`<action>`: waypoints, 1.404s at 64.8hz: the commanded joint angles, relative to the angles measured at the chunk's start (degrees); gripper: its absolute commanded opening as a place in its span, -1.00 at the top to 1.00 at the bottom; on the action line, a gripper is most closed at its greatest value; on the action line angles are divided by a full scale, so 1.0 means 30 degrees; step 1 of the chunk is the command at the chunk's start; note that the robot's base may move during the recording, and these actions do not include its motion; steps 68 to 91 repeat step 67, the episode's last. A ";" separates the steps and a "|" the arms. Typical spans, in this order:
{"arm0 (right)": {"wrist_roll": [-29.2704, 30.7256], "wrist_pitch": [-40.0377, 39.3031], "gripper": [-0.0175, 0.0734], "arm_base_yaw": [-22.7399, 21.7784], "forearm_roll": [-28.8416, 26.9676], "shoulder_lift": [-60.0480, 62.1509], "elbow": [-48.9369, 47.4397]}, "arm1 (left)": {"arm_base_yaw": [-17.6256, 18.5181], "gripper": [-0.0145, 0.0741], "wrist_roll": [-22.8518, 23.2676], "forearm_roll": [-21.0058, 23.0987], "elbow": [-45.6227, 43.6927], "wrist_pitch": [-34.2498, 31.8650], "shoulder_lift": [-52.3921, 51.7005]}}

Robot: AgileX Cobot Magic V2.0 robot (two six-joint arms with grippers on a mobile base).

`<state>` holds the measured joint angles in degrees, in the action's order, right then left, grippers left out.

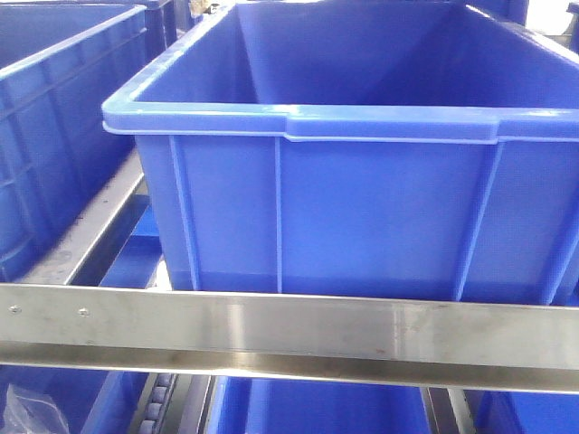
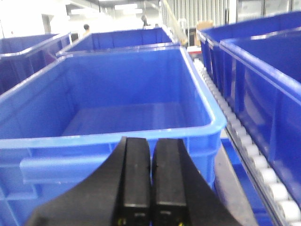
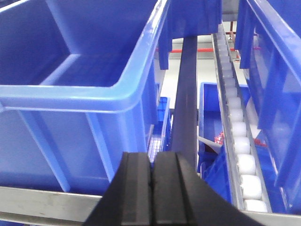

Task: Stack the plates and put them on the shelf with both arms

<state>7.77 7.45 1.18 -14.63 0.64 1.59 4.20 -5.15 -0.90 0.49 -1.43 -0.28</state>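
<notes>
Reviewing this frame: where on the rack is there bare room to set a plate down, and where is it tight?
The big blue crate looks empty inside: bare floor between its four walls. Beside it, only a narrow gap runs along the roller rail to the neighbouring crate, too tight. The left tool and right tool are both shut, empty. No plates in view.

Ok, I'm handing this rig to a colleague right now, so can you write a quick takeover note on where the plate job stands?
Left gripper: black fingers pressed together, holding nothing, facing an open-topped large blue plastic crate that looks empty.
Right gripper: shut, empty, aimed past a blue crate corner toward the white roller rail.
Brushed stainless-steel shelf bar runs across the front view below a blue crate.
The pale plates show in no view, so I cannot tell whether stacking or placing is done. Locate them before moving on.
</notes>
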 commanded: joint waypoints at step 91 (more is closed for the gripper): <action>0.0007 -0.1625 0.51 -0.0116 0.0110 0.0341 0.0024 | -0.0036 0.49 0.0115 0.0017 0.0036 -0.1363 -0.0440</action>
